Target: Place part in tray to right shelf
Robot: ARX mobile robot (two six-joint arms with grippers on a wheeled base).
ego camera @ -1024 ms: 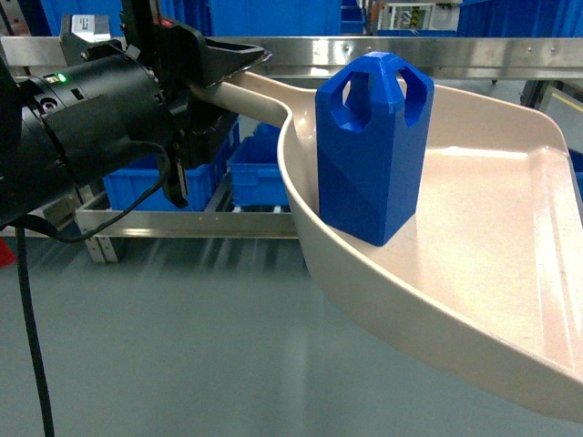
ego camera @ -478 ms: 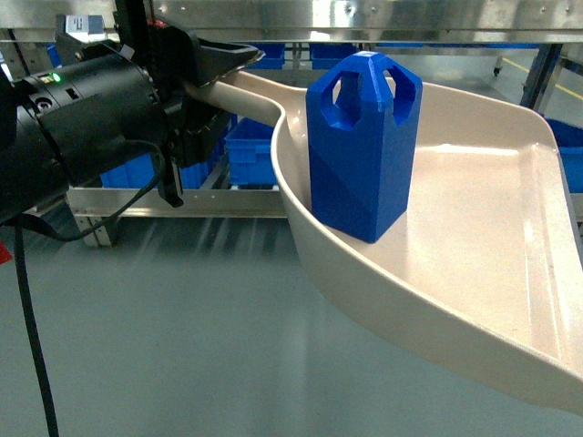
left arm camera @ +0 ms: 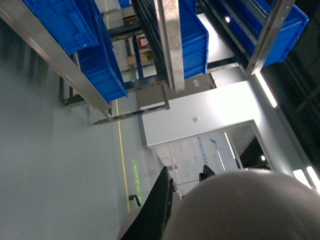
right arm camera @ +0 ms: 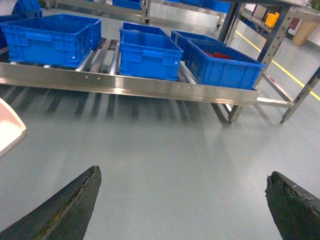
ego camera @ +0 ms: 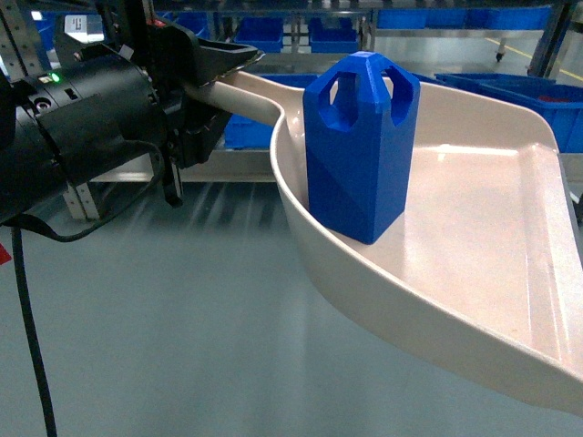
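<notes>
On tray (ego camera: 474,228) | part (ego camera: 360,150) upright (left fingers (ego camera: 223,64) clamp handle)

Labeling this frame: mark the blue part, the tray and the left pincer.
blue part (ego camera: 357,155), head view, front face of body.
tray (ego camera: 474,228), head view, bare floor.
left pincer (ego camera: 223,59), head view, tips clamped on tray handle.

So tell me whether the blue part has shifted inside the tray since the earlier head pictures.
No. The blue part stands upright at the same spot against the tray's curved rim near the handle; only the shelf background has slid.
</notes>
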